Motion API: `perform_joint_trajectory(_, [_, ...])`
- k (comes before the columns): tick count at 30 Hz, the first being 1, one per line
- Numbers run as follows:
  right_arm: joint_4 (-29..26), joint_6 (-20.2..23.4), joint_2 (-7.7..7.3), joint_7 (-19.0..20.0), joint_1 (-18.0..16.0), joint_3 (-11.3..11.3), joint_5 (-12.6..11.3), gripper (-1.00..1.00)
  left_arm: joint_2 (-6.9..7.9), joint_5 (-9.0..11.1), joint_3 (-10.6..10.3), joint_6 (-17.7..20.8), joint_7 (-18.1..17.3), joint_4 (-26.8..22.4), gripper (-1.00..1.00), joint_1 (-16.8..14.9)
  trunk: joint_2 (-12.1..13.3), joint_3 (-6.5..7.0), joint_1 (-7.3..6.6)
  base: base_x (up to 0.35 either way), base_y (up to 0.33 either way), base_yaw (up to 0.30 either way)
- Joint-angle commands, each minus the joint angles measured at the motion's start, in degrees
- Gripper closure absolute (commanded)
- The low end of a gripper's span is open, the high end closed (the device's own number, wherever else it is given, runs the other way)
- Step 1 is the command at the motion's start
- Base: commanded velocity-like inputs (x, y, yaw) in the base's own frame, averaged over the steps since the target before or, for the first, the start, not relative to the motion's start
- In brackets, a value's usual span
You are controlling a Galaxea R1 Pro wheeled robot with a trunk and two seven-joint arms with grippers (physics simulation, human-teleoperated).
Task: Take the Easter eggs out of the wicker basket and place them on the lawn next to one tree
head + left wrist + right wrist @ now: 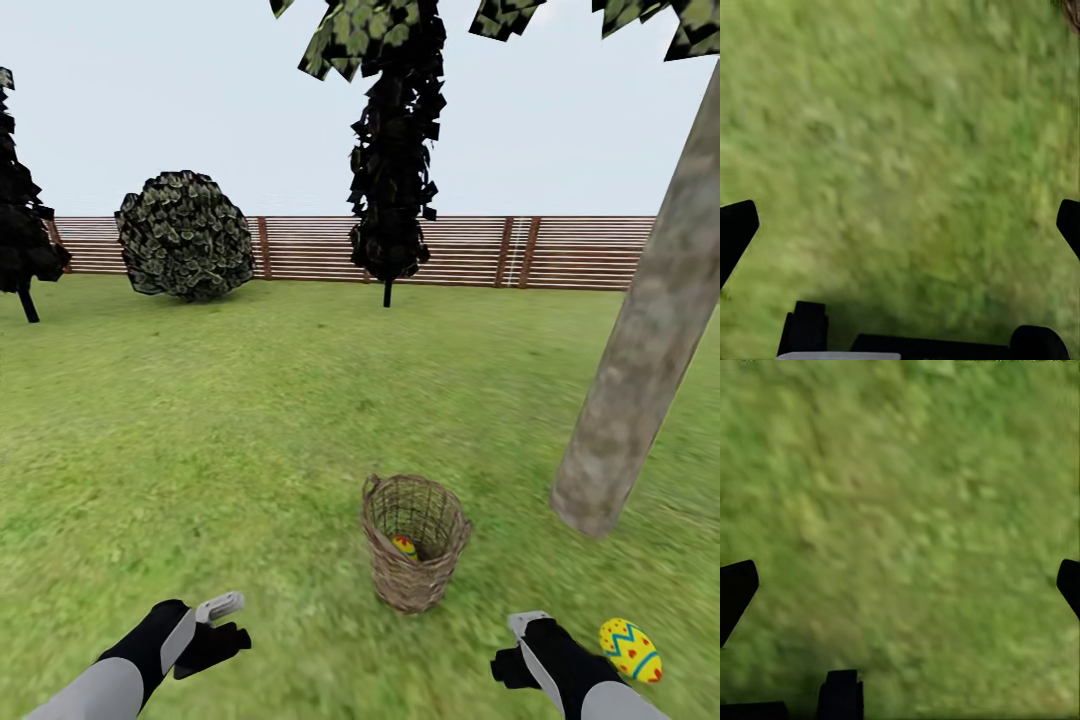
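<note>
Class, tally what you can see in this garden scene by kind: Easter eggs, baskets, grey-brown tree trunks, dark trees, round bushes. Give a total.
Easter eggs: 2, one in the basket, one on the lawn
Wicker basket: 1
Grey-brown tree trunk: 1
Dark trees: 2
Round bush: 1
Total: 7

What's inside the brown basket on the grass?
Inside the wicker basket, one yellow patterned Easter egg peeks out near the bottom. The woven wall covers the rest of the inside, so any more eggs there are hidden.
</note>
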Motion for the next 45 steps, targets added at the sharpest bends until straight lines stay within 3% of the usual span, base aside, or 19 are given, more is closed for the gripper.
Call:
perform_joint_trajectory(1, [-0.1, 0.4, -0.03, 0.1, 0.0, 0.3, 0.3, -1.00, 0.02, 0.6, 0.1, 0.3, 0.1, -0.1, -1.00, 0.0, 0.0, -0.06, 0.00, 0.085, 0.327, 0.000])
perform_joint_trajectory(8, [-0.1, 0.4, -0.10, 0.1, -0.1, 0.2, 0.1, -1.00, -0.01, 0.5, 0.1, 0.3, 0.0, -0.1, -1.00, 0.0, 0.0, -0.06, 0.00, 0.131, 0.328, -0.096])
perform_joint_trajectory(28, [-0.1, 0.4, -0.10, 0.1, 0.0, 0.2, 0.0, -1.00, 0.06, 0.5, 0.0, 0.3, 0.0, -0.1, -1.00, 0.0, 0.0, -0.06, 0.00, 0.145, 0.326, -0.283])
perform_joint_trajectory(45, [-0.1, 0.4, -0.12, 0.1, -0.1, 0.2, 0.1, -1.00, 0.07, 0.5, 0.1, 0.3, 0.1, 0.0, -1.00, 0.0, 0.0, -0.06, 0.00, 0.017, 0.329, -0.288])
